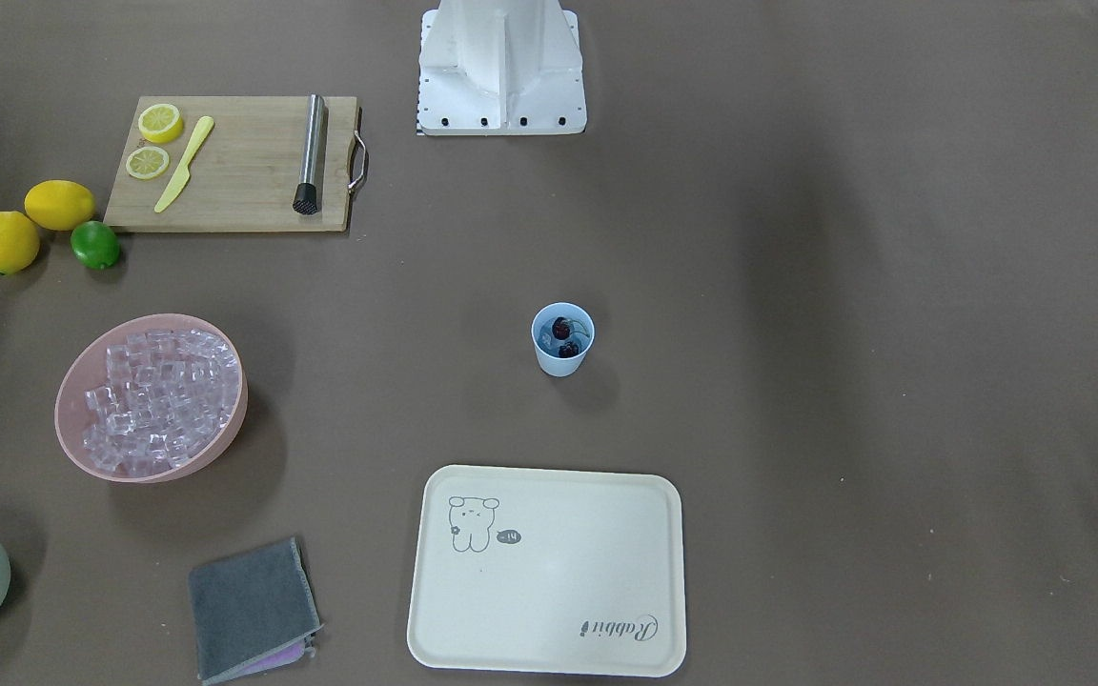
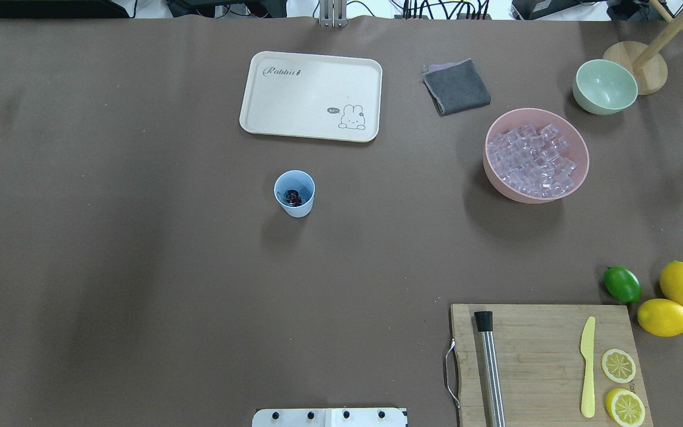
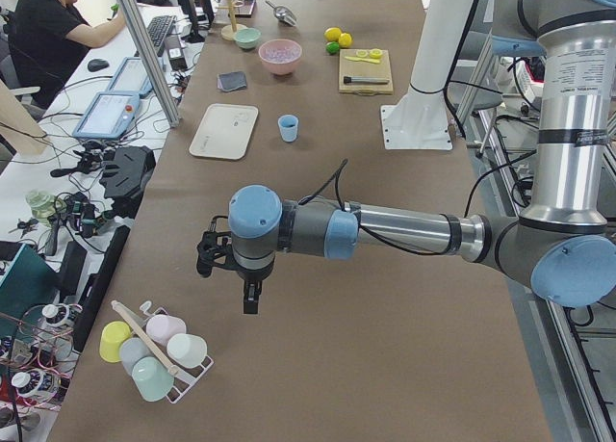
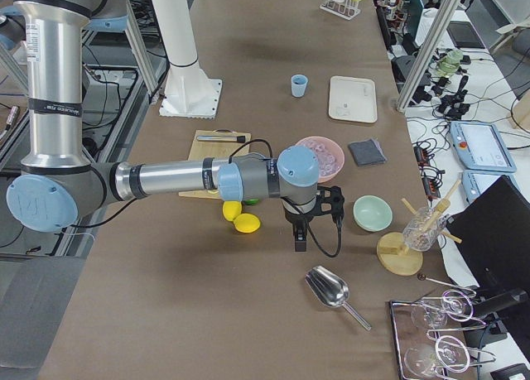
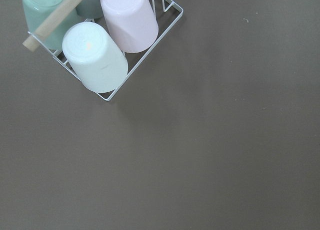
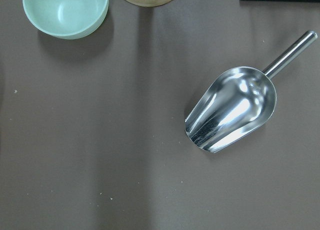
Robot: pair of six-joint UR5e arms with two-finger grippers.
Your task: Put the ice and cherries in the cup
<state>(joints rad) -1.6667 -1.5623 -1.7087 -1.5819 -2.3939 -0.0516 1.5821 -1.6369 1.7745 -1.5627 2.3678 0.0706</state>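
Note:
The light blue cup point(image 1: 562, 365) stands upright mid-table, also in the overhead view point(image 2: 297, 208). The dark cherries point(image 1: 563, 338) lie inside it point(image 2: 294, 197). Whether ice is in the cup I cannot tell. The ice point(image 1: 156, 398) fills the pink bowl point(image 2: 578, 172). My left gripper point(image 3: 248, 294) hangs over bare table near a rack of cups, far from the cup. My right gripper point(image 4: 299, 241) hangs above a metal scoop point(image 6: 232, 109), beside the pale green bowl point(image 6: 65, 9). Both grippers show only in the side views, so I cannot tell whether they are open or shut.
A cream tray point(image 2: 270, 118) and a grey cloth point(image 2: 456, 86) lie beyond the cup. A cutting board point(image 2: 543, 332) bears a muddler, a yellow knife and lemon slices. Two lemons and a lime point(image 2: 622, 284) sit beside it. A wire rack of cups point(image 5: 100, 49) stands under my left wrist.

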